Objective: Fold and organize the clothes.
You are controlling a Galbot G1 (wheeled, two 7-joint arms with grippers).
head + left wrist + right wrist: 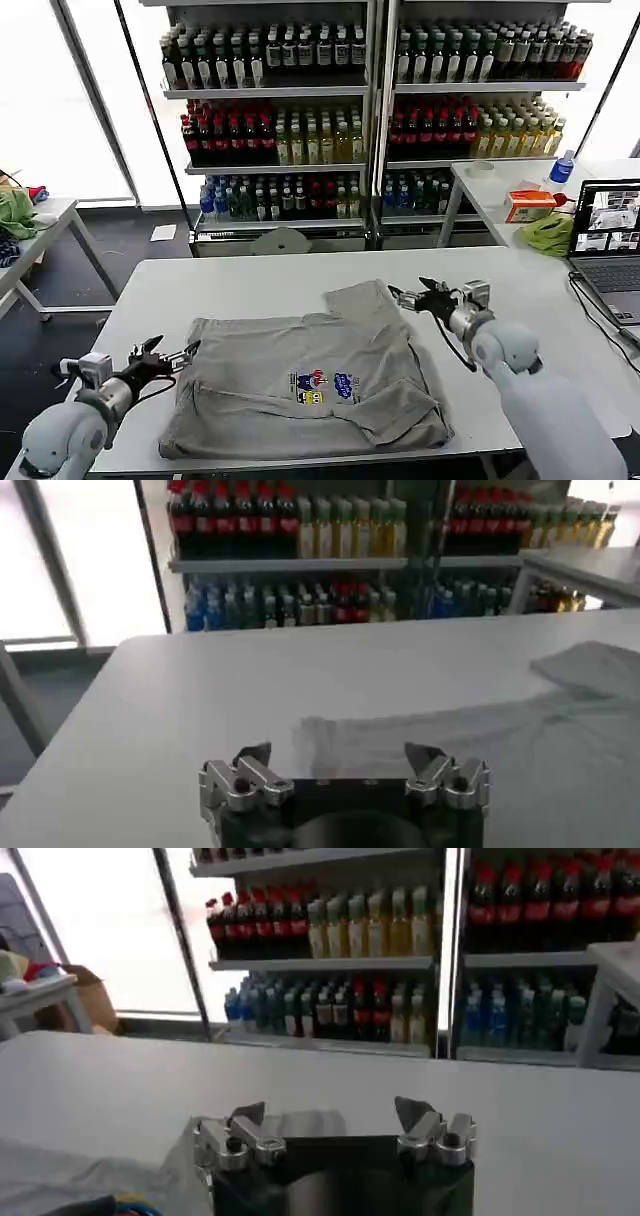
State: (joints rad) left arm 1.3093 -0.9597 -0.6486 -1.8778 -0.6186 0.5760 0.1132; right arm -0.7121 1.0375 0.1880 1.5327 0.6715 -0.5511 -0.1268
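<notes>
- On white table, centre-front: light grey shirt, soft knit, lying flat w/ shallow wrinkles. Partly folded; one sleeve flap sticks out toward far side. Small multicoloured chest print faces up, red/blue/yellow; no lettering readable.
- Left gripper: just off shirt's left edge, near table's front-left corner, fingers spread, holding nothing. Dark metal fingers, silver knuckles, white rounded arm behind.
- Left wrist view: left gripper's fingertips wide apart, above bare tabletop; shirt's hem edge lies just ahead, cloth running off to one side.
- Right gripper: at shirt's far-right, just beside the sleeve flap, fingers spread, nothing pinched. Can't tell if it touches the cloth.
- Right wrist view: right gripper's fingertips apart; grey cloth and a bit of the print low at one side.
- Edges/room: shirt's front hem close to table's front edge; left edge near left gripper. Wide bare table on far side and to the right of shirt; narrower strip on left.
- Surrounds: shelves of bottled drinks behind – dark, red, yellow, blue labels, too small to read. Side table on right w/ open laptop, bright green cloth, orange-white box, tape roll. Second table far left w/ green cloth.
</notes>
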